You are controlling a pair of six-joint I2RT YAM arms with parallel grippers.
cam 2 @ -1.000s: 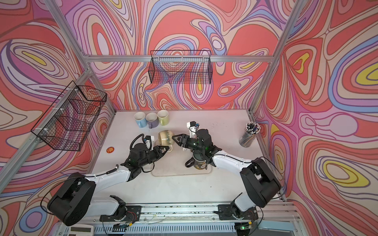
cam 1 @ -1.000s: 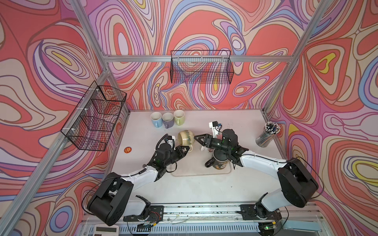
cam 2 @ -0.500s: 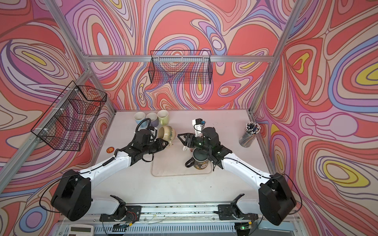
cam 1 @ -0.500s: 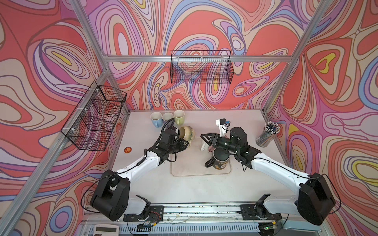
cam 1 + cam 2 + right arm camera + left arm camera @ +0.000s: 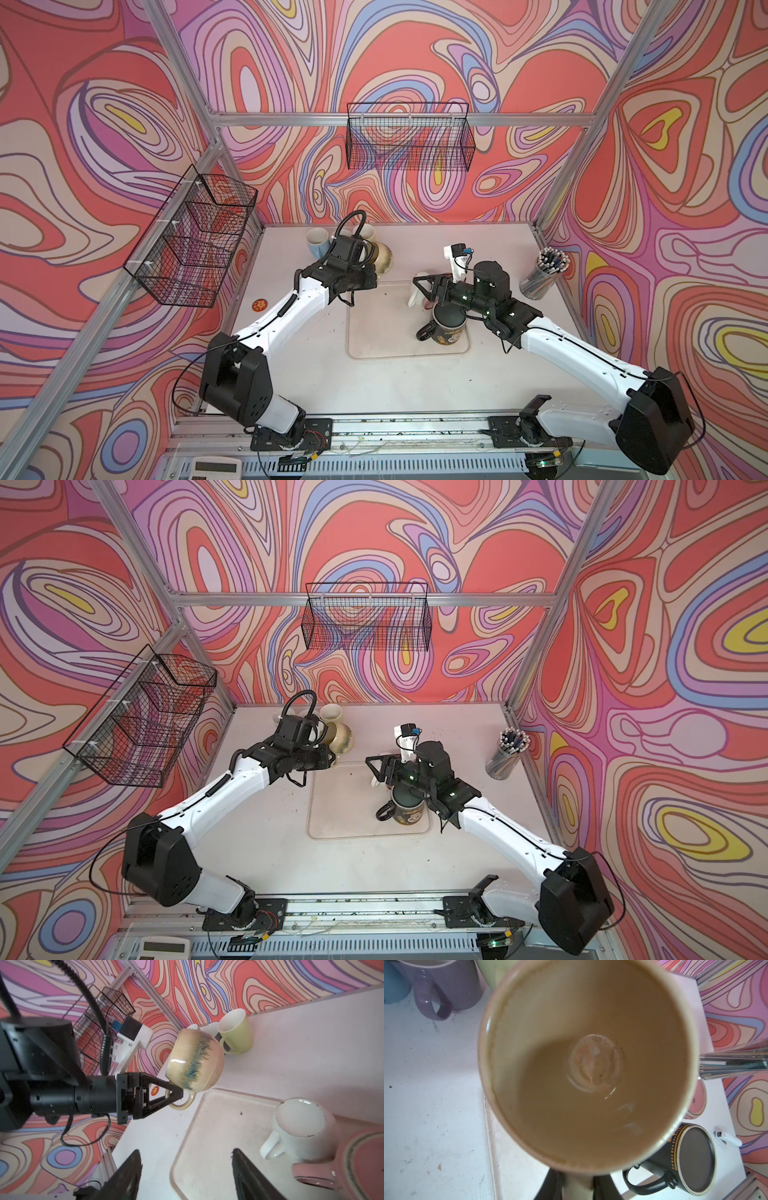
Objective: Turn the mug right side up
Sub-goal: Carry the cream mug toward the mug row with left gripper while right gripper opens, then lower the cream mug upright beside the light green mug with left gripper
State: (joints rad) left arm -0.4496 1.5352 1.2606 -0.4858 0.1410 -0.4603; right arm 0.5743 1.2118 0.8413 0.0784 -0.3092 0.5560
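Observation:
The mug (image 5: 195,1061) is cream with a blue-green streak. My left gripper (image 5: 176,1095) is shut on its handle. It hangs tilted on its side just past the tray's far left corner, seen in both top views (image 5: 382,257) (image 5: 343,739). Its mouth faces my left wrist, so its inside (image 5: 587,1064) fills the left wrist view, where the jaws (image 5: 578,1186) clamp the handle. My right gripper (image 5: 185,1153) is open and holds nothing. It hovers over the tray (image 5: 374,332), well to the right of the mug (image 5: 419,286).
On the tray are a black mug (image 5: 449,328), an upside-down white mug (image 5: 299,1124) and a pink mug (image 5: 363,1159). Blue (image 5: 316,243), purple (image 5: 446,987) and green (image 5: 235,1032) mugs stand at the back. A pen cup (image 5: 544,274) is at the right. Wire baskets hang on the walls.
My left arm has carried the mug from over the tray toward the back row of mugs. The right gripper has drawn away to the right and opened wider.

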